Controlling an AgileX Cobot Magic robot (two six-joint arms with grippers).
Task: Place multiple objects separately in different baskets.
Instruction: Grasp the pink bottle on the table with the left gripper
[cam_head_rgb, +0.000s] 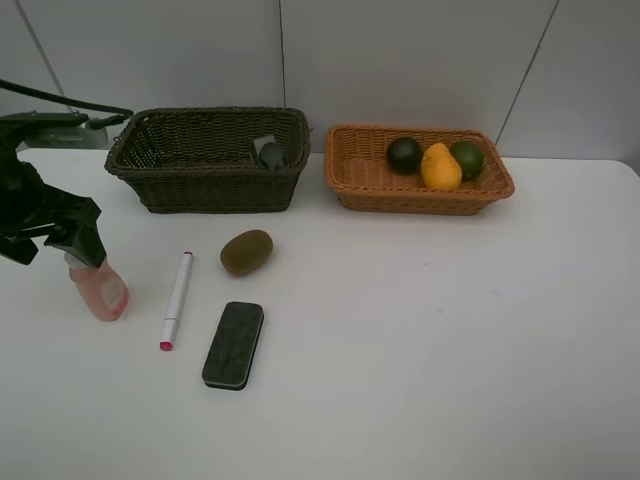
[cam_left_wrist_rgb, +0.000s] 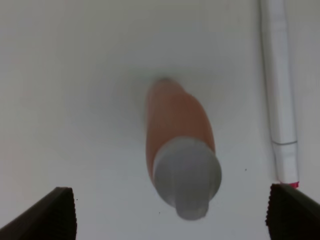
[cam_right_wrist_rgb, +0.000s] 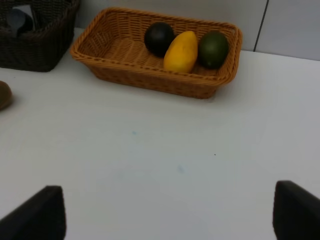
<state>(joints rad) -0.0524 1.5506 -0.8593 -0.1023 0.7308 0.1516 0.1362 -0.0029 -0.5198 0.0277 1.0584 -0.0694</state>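
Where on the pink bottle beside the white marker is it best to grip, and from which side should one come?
Grip the pink bottle around its upper body, just under the grey cap, coming straight down. It stands on its base, its round body looks narrow enough for the open left gripper hanging above it, and the white marker lies apart from it.

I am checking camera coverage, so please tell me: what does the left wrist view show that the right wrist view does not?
Only the left wrist view: the pink bottle and the white marker. Only the right wrist view: the orange basket holding a mango, a lime and a dark round fruit, plus the dark basket and an edge of the kiwi. Both: the white table.
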